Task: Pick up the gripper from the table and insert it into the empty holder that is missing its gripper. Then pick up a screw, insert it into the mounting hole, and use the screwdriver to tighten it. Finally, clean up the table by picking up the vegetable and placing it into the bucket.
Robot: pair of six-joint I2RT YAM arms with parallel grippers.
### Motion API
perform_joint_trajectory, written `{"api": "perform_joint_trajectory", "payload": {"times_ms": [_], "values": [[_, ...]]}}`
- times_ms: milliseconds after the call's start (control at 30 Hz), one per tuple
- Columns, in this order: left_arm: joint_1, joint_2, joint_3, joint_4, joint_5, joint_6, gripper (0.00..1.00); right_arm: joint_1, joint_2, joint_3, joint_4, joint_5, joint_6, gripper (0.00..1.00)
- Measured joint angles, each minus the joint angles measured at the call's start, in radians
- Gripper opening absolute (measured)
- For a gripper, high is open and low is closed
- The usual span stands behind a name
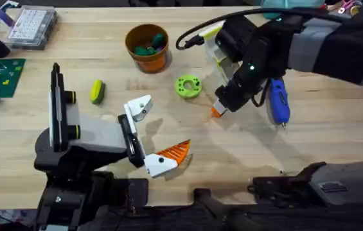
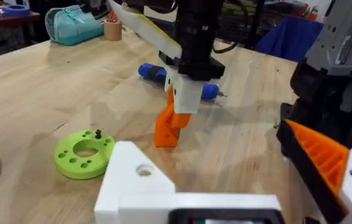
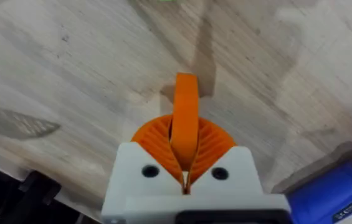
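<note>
Your broad light wooden table [image 1: 335,138] carries everything; take the lime-green ring-shaped disc [image 1: 188,86] near its middle as your landmark. Just right of the disc, the right arm's gripper [image 1: 220,108] points down, its orange ribbed pads [image 3: 210,146] clamped on the orange tapering finger piece [image 2: 171,124], whose tip appears to touch or hang just above the wood. Toward you and left of the disc lies the left arm's gripper [image 1: 153,137], spread open, one side a plain white wedge-shaped bracket [image 1: 139,108] lacking its finger, the other already wearing an orange ribbed one [image 1: 173,152].

Lift the piece straight up, keep it vertical, then carry it to the bare bracket and line it up before pushing home.

The disc sits right beside your path, so pass above it. Right of it, past your arm, lies the blue pen-shaped screwdriver [image 1: 279,102]. The orange-brown pot [image 1: 147,46] stands beyond the disc; the yellow-and-green toy vegetable [image 1: 97,91] rests well left.
</note>
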Motion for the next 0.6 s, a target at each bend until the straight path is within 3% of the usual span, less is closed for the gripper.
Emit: {"api": "perform_joint_trajectory", "payload": {"times_ms": [233, 600], "values": [[0.000, 0.000, 0.000, 0.000, 0.000, 0.000, 0.990, 0.000, 0.000, 0.023, -0.074, 0.018, 0.000, 0.012], [0.000, 0.000, 0.000, 0.000, 0.000, 0.000, 0.990, 0.000, -0.055, 0.190, -0.131, 0.004, 0.000, 0.010]]}}
